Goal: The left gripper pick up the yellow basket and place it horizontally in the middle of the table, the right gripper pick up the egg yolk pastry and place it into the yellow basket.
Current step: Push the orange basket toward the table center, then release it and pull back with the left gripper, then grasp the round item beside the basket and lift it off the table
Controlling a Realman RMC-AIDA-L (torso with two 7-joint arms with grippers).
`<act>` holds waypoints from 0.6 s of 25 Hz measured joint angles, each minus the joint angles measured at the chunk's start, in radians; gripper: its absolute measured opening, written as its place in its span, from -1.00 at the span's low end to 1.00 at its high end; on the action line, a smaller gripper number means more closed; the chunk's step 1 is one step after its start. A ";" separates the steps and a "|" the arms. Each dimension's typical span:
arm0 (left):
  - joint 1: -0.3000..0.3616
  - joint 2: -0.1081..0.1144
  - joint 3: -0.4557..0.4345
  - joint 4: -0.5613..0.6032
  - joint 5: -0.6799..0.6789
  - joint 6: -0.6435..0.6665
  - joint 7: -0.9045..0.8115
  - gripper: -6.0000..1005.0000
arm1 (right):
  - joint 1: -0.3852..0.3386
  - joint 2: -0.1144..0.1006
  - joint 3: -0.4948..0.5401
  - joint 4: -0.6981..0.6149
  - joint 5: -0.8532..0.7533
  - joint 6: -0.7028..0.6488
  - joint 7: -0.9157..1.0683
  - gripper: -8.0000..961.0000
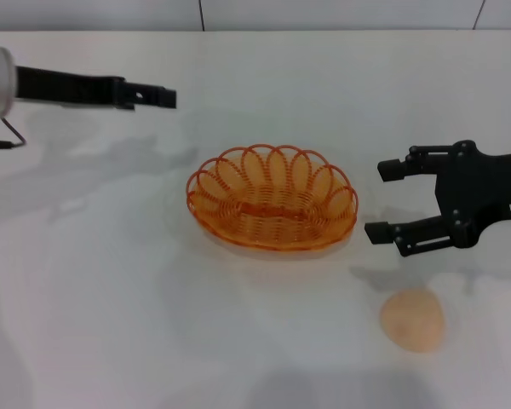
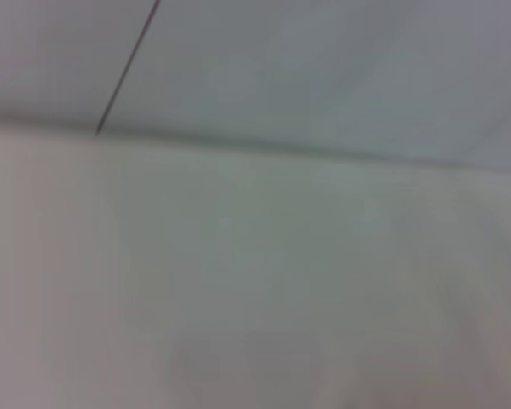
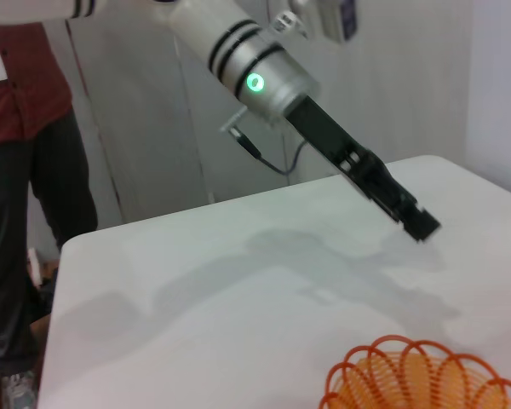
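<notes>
Lying near the table's front edge, right of the basket, the pastry looks soft and crumbly; a gentle side grip is advised. The right gripper is spread above it; the left gripper is also spread, far left.

left gripper hovers, fingers spread; right gripper hovers, fingers spread.

yellow basket mid table, empty. Egg yolk pastry on table, nearer and right of it. Right gripper just right of basket, left gripper far-left behind it.
</notes>
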 joint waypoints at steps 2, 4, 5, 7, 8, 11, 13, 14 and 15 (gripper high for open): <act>0.020 0.002 0.000 0.027 -0.046 0.014 0.057 0.78 | -0.001 0.000 -0.002 0.000 -0.002 0.011 0.002 0.79; 0.043 0.007 -0.001 0.061 -0.094 0.039 0.126 0.78 | -0.001 0.000 -0.002 0.000 -0.006 0.017 0.009 0.79; 0.051 0.011 -0.001 0.078 -0.110 0.057 0.157 0.78 | -0.001 0.000 -0.002 0.000 -0.006 0.017 0.009 0.79; 0.057 0.018 -0.002 0.098 -0.125 0.090 0.193 0.78 | -0.002 0.000 -0.001 -0.001 -0.017 0.027 0.023 0.78; 0.059 0.023 -0.002 0.107 -0.132 0.116 0.215 0.78 | -0.003 0.000 -0.001 -0.002 -0.024 0.028 0.028 0.78; 0.059 0.031 -0.001 0.129 -0.138 0.198 0.291 0.78 | -0.003 -0.001 0.000 -0.010 -0.069 0.031 0.057 0.78; 0.057 0.031 0.003 0.147 -0.136 0.247 0.342 0.78 | 0.000 -0.001 0.001 -0.011 -0.102 0.031 0.073 0.78; 0.056 0.031 0.006 0.155 -0.133 0.267 0.363 0.78 | 0.001 -0.001 0.000 -0.012 -0.112 0.032 0.077 0.77; 0.056 0.031 0.009 0.163 -0.130 0.287 0.383 0.78 | 0.000 -0.001 -0.001 -0.012 -0.122 0.031 0.079 0.77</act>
